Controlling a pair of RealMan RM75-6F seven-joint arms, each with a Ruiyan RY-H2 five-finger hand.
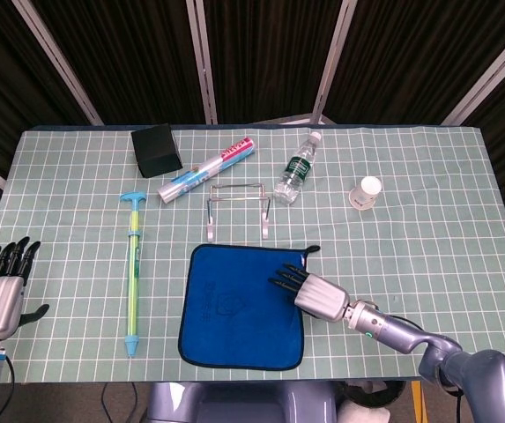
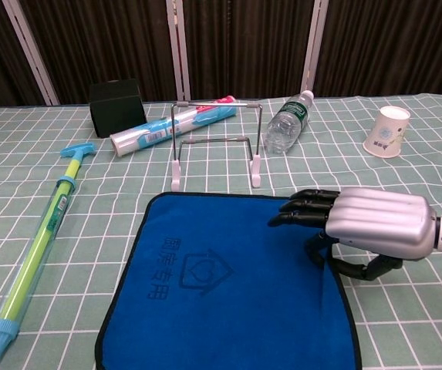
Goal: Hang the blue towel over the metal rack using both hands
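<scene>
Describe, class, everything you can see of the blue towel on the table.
The blue towel is a roughly square cloth with rounded corners and dark edging, apparently soft fabric. A faint house-shaped logo and characters mark its middle. A small dark loop sticks out at its far right corner. It lies flat and unfolded on the checked tablecloth, just in front of the metal rack, not yet hung. The right hand is over its right edge, fingers half closed; it touches the cloth.

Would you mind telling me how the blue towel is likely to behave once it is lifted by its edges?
The blue towel lies flat and thin, so it will probably go limp and sag between two grips. It looks light. The right robot hand is at its right edge; lifted from that side alone, it would likely fold over, short of the metal rack.
</scene>
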